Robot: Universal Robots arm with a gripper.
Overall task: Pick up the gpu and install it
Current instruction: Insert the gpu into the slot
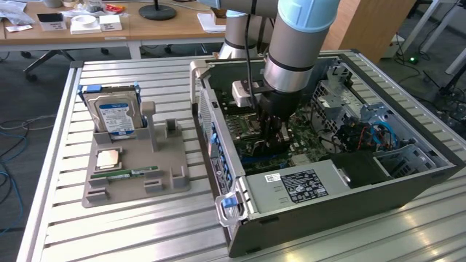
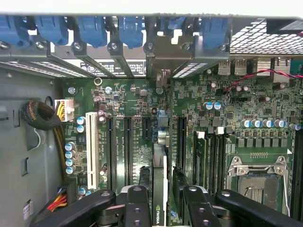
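Wrist view: gpu pinched edge-on in the gripper, poised over the motherboard slots.
Pickup is done: the fingers clamp the card from both sides, and in the exterior view the gripper is down inside the open case, well away from the parts stand with its hard drive. Seating looks unfinished; whether the card's edge already touches a slot I cannot tell.

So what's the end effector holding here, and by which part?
The gpu, edge-on, pinched by its top edge between the end effector's fingers, above the motherboard slots.
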